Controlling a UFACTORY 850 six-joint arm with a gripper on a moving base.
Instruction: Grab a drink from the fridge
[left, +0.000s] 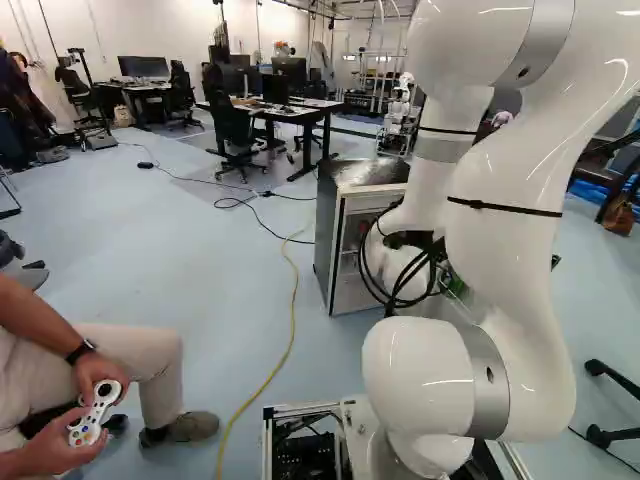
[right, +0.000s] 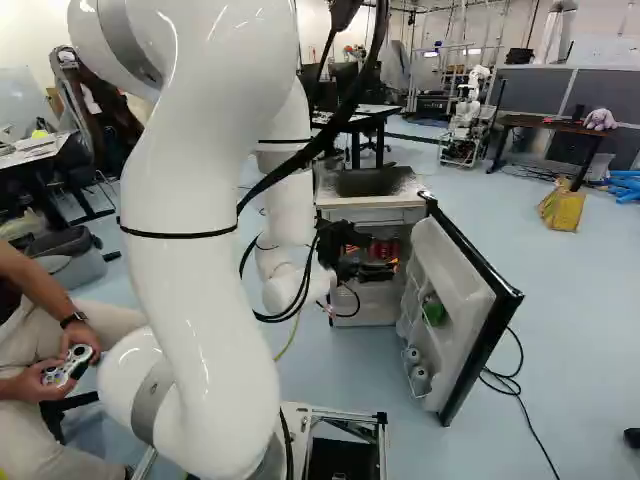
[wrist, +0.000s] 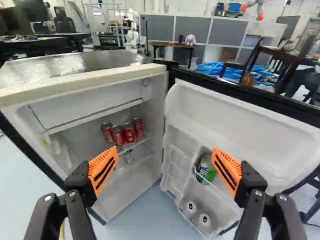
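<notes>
End effector (wrist: 165, 151): released.
Red soda cans (wrist: 129, 133): by the shelf's (wrist: 137, 144) hinge-side edge.
Open fridge door (wrist: 235, 120): steer clear, keeping your approach level.

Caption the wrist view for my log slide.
Open black pincer with orange pads, facing an open, white-lined fridge with red metal cans inside.

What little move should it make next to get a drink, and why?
I'd shift the gripper sideways to line up with the red cans, before reaching in. The fridge door stands open and the gripper is open and empty, but the cans look off to one side of its centre.
</notes>
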